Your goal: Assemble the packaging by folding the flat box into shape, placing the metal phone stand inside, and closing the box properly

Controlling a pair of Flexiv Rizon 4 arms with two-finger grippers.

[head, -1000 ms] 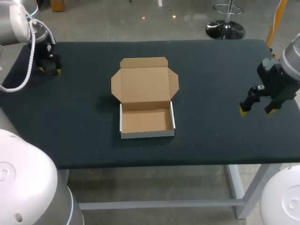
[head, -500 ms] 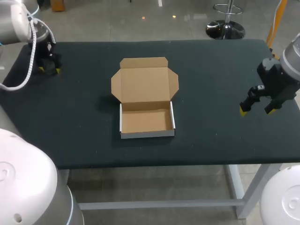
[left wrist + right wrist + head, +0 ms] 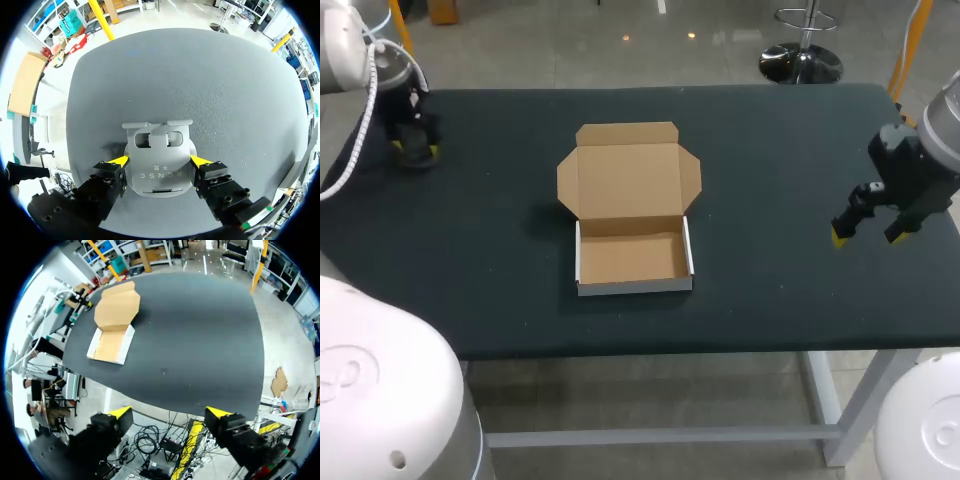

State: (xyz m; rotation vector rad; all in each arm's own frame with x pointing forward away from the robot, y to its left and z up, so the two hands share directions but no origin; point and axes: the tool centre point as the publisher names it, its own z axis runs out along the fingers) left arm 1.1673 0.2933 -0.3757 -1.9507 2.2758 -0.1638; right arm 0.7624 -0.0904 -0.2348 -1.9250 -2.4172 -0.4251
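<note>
Left gripper point(image 3: 414, 148): at the far left of the dark table point(image 3: 770, 150), near its back corner, pointing down.
Left gripper's hold: in the left wrist view a grey metal phone stand point(image 3: 159, 155) fills the gap between the two yellow tips. Both tips look to press its sides, so it seems gripped, though contact is hard to confirm at this angle.
Phone stand: low over the table or resting on it, well apart from the box. From the head view it is mostly hidden under the gripper.
Box point(image 3: 632, 210): cardboard, in the middle of the table, already folded into a shallow tray. Its lid and flaps lie open and flat behind it, and the tray is empty.
Right gripper point(image 3: 867, 232): hanging over the table's right edge, fingers spread wide with nothing between them.
Change: over the last second the left gripper slid a little further left and turned. The box and the right arm stayed put.
Meaning: folding looks done and the step in hand is picking up the stand. It has yet to be carried across into the tray, and the lid is not yet closed.
</note>
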